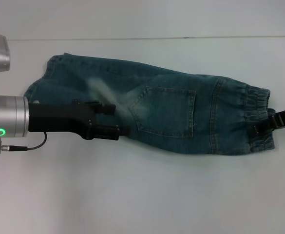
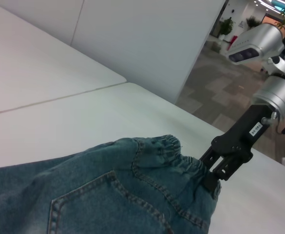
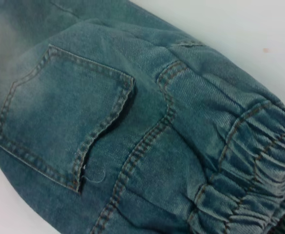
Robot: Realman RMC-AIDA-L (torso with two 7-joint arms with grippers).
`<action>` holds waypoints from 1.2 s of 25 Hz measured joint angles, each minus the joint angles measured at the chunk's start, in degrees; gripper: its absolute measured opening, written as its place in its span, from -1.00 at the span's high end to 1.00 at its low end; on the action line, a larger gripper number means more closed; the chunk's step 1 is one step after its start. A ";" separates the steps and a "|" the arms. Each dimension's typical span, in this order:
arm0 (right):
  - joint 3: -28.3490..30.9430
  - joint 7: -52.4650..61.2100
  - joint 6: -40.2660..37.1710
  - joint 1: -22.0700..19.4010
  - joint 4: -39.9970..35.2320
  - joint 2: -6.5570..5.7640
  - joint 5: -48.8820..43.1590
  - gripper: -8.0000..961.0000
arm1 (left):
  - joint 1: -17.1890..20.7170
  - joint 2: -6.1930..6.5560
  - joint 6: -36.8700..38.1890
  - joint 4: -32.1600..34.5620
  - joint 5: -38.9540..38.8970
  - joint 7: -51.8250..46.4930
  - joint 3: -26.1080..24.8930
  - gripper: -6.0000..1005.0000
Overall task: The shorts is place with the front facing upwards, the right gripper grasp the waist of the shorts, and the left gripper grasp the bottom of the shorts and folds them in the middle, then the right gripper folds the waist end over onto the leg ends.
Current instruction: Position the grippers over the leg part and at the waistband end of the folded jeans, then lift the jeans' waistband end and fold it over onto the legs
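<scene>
One pair of shorts (image 1: pixel 152 109) lay folded lengthwise on the white table (image 1: pixel 142 195), with its gathered waistband (image 1: pixel 252 117) toward the robot's right and the leg ends (image 1: pixel 42 80) toward its left. A single stitched back pocket (image 1: pixel 166 112) faced up. Two grippers were in view. The left gripper (image 1: pixel 114 119) hovered over the leg part with its two fingers spread apart. The right gripper (image 2: pixel 215 173) was at the waistband edge, touching the cloth; I cannot tell whether it pinched the denim.
</scene>
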 joint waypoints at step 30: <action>6.57 -5.31 -7.58 -3.98 -0.71 -2.63 7.92 0.78 | -7.66 -5.08 -26.03 -23.16 -32.64 36.71 -0.30 -0.07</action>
